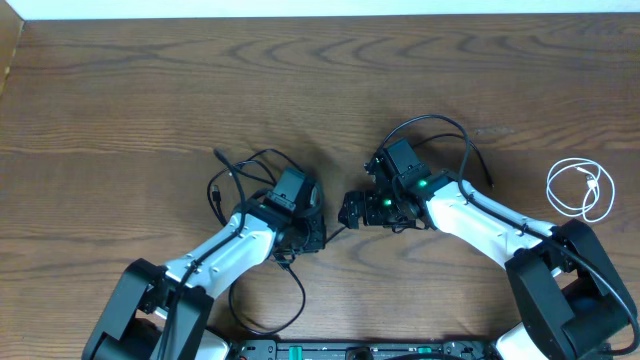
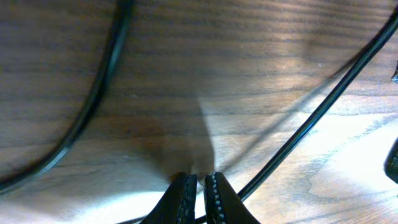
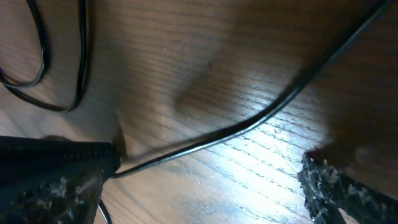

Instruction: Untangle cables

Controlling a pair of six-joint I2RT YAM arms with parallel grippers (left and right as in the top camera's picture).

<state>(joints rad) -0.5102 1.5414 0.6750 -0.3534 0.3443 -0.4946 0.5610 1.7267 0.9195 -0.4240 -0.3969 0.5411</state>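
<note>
A thin black cable [image 2: 323, 106] runs straight from the upper right down to my left gripper [image 2: 200, 182] and comes out again at its lower left. The left jaws stand nearly together, shut on that cable. In the overhead view my left gripper [image 1: 312, 232] sits beside a loose tangle of black cables [image 1: 232, 172]. My right gripper [image 1: 352, 210] faces it a short way to the right. It is wide open [image 3: 208, 171], and a black cable [image 3: 249, 127] crosses the gap untouched and passes behind the left finger [image 3: 74, 180]. A white cable [image 1: 580, 190] lies coiled at the far right.
Another black cable [image 2: 93, 99] curves down the left of the left wrist view. Thicker black arm cables [image 1: 435, 120] loop over the right arm and by the left arm's base [image 1: 290, 300]. The wooden table's [image 1: 320, 70] far half is bare wood.
</note>
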